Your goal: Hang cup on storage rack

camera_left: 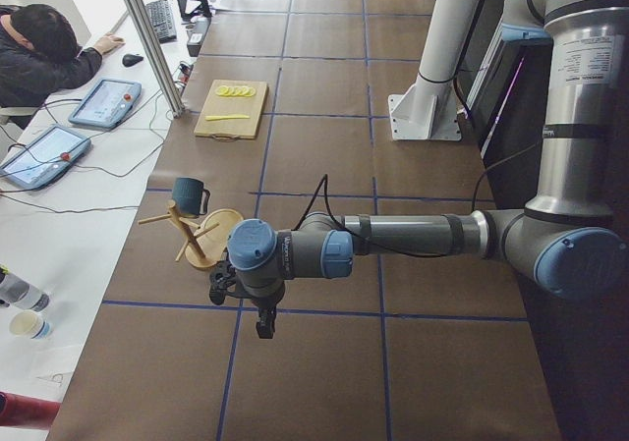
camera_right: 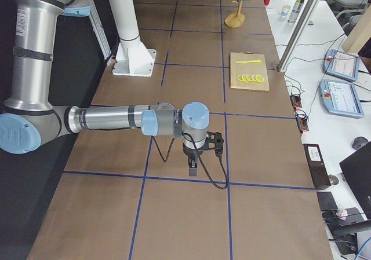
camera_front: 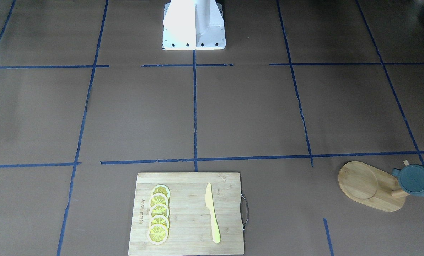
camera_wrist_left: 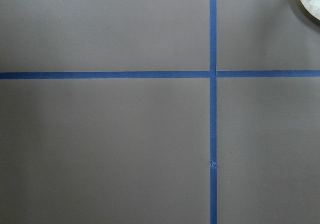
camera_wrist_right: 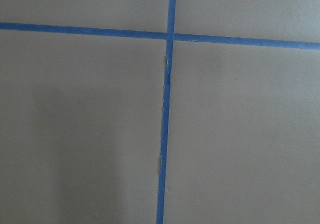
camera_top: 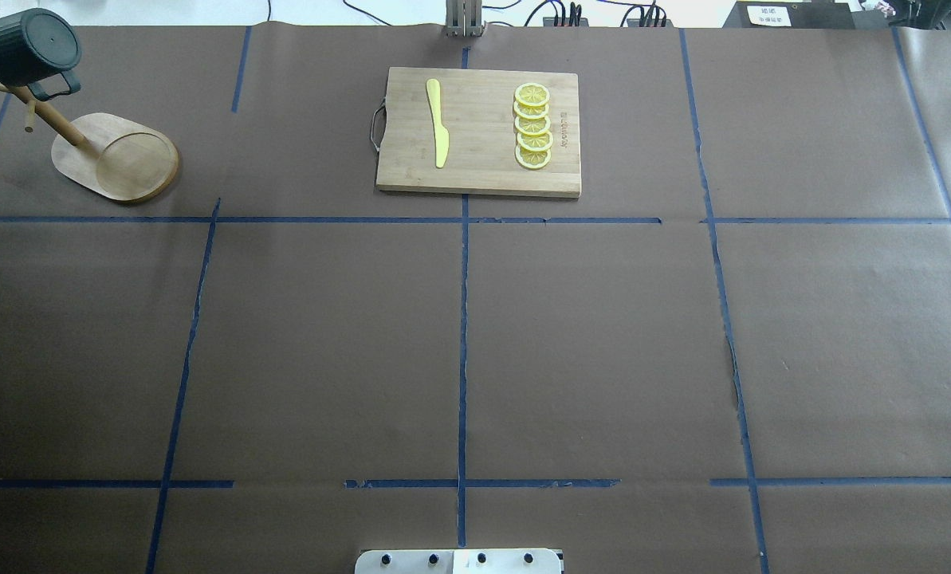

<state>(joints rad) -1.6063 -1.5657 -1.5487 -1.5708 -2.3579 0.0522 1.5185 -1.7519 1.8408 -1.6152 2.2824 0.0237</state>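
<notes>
The dark teal cup (camera_top: 27,46) sits mouth-first over a peg of the bamboo storage rack (camera_top: 116,159) at the table's far left corner; both also show in the front view, the cup (camera_front: 416,181) over the rack's oval base (camera_front: 361,185). My left gripper (camera_left: 260,321) shows only in the left side view, hovering over the table near the rack (camera_left: 201,237); I cannot tell if it is open or shut. My right gripper (camera_right: 192,170) shows only in the right side view, far from the rack (camera_right: 235,20); I cannot tell its state. Neither touches the cup.
A wooden cutting board (camera_top: 483,171) with several lemon slices (camera_top: 532,126) and a yellow knife (camera_top: 437,119) lies at the far middle. The robot's white pedestal (camera_front: 194,26) stands at the near edge. A person (camera_left: 44,53) sits beyond the table's far side.
</notes>
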